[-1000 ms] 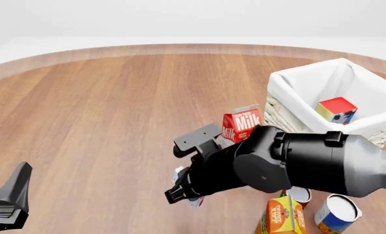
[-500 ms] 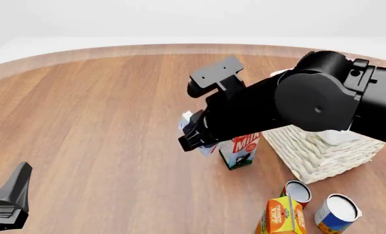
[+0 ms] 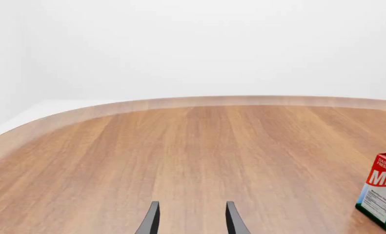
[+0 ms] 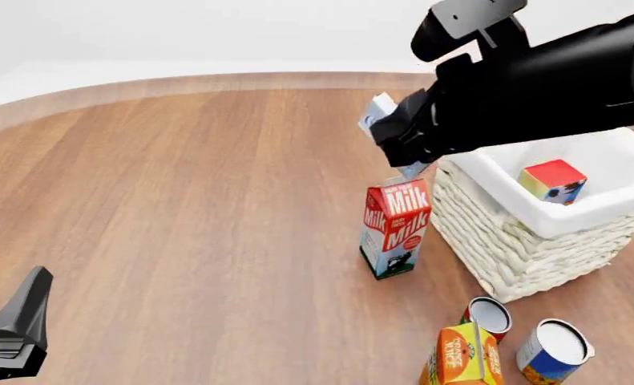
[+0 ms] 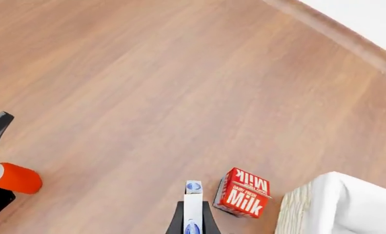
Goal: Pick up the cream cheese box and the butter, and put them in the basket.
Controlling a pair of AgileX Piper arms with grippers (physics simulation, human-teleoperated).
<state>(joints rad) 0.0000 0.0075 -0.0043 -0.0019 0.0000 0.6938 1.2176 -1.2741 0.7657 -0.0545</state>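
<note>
Cream cheese box [image 4: 380, 111] pinched in right jaws, airborne.

right hand [image 4: 393, 138] gripping cream cheese box [image 4: 379, 110], butter [image 4: 553, 180] in basket [image 4: 531, 241]

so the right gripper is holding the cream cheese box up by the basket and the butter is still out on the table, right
Not quite. The butter already lies inside the basket, as the front view shows. The rest holds: the right gripper has the cream cheese box raised beside the basket's rim.
</note>
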